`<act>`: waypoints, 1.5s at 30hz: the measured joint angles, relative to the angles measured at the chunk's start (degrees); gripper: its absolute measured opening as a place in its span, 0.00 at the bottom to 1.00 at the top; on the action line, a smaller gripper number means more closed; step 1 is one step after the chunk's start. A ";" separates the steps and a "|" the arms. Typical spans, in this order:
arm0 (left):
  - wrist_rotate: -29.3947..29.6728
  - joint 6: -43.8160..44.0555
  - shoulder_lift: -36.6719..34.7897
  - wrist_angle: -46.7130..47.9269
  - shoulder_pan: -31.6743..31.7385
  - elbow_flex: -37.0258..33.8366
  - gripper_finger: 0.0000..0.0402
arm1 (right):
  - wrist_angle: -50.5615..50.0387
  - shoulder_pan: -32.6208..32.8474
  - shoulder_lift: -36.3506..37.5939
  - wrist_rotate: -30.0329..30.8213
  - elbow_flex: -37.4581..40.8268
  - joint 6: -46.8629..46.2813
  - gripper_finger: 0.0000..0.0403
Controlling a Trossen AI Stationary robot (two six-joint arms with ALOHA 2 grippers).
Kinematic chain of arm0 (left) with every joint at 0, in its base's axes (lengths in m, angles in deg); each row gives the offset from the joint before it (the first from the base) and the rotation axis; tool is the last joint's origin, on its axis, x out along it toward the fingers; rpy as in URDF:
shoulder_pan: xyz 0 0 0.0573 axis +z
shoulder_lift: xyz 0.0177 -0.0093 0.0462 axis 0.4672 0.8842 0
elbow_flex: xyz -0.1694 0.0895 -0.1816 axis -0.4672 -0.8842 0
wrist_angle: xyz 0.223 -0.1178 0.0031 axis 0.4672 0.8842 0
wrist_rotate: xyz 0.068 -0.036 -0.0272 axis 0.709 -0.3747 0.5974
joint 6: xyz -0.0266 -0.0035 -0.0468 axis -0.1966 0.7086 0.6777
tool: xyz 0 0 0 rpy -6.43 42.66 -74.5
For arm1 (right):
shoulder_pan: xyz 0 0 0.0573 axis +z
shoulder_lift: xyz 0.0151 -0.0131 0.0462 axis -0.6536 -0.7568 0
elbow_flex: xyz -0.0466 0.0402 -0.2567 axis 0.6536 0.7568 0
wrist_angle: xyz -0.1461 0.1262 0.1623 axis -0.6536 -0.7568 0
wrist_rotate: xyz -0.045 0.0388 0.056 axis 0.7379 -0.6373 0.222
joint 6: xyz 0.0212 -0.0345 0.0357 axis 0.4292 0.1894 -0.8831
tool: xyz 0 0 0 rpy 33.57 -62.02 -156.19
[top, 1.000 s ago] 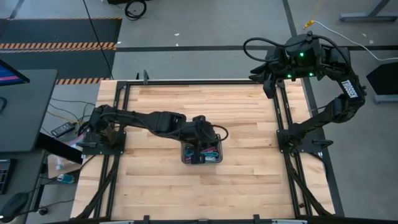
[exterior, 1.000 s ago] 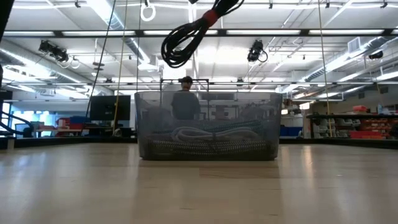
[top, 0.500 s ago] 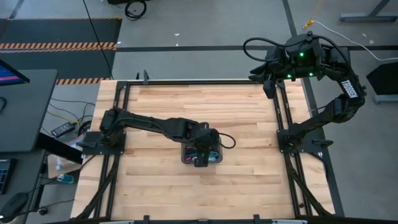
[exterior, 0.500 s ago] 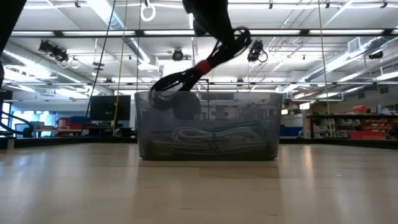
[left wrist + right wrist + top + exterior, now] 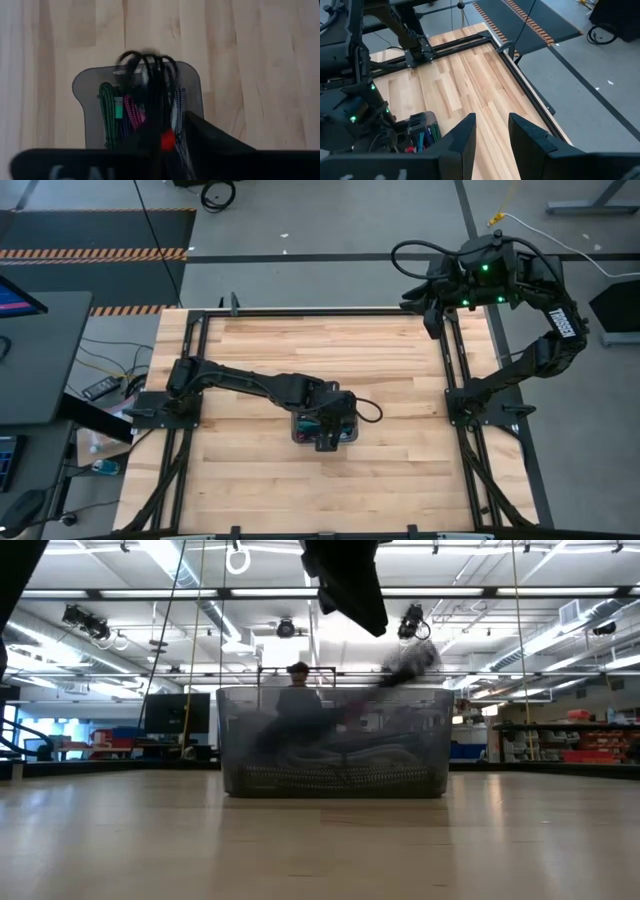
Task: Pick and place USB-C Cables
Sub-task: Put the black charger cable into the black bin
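Note:
A translucent grey tray (image 5: 296, 420) stands mid-table and holds several USB-C cables, among them a green one (image 5: 106, 115) and a maroon one (image 5: 132, 112). My left gripper (image 5: 326, 432) hangs open just above the tray. A coiled black cable with a red band (image 5: 340, 720) shows blurred inside the tray walls, apart from that gripper. In the left wrist view the same coil (image 5: 150, 85) shows over the tray's far end. My right gripper (image 5: 490, 130) waits open, raised beyond the table's far right corner (image 5: 432, 298).
A black frame (image 5: 300, 312) runs around the wooden table. There is bare wood (image 5: 400, 370) on all sides of the tray. In the low view a person (image 5: 298, 700) stands in the room behind the tray.
My left gripper has come down over the tray, shifting slightly toward the table's right edge, with the black-red cable hanging below it. It has let go. The coil hung at the tray's rim half a second ago and now drops inside the tray.

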 joint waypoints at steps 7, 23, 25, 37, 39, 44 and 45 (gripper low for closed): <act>0.14 0.09 -0.02 -0.03 0.00 0.00 0.33 | -0.07 0.00 0.00 -0.43 0.00 0.33 0.30; 24.54 7.31 -8.12 23.31 1.85 12.75 0.32 | -6.16 1.28 0.02 -1.86 2.73 -3.67 0.30; 24.87 7.41 -9.36 24.45 1.88 14.67 0.32 | -5.94 2.21 -0.08 -2.17 4.17 -4.71 0.30; 38.71 17.51 -16.26 39.99 1.27 19.63 0.32 | 4.77 11.97 -1.65 -8.61 27.18 -10.59 0.30; 39.43 17.85 -17.84 39.93 1.22 19.82 0.32 | 8.90 13.61 -2.09 -10.19 30.76 -11.50 0.30; 42.43 18.18 -21.06 40.24 1.25 19.70 0.32 | 17.79 17.79 -4.01 -13.63 36.83 -13.88 0.30; 43.40 18.21 -21.90 40.19 1.30 19.71 0.32 | 18.26 18.56 -4.45 -13.76 37.42 -14.14 0.30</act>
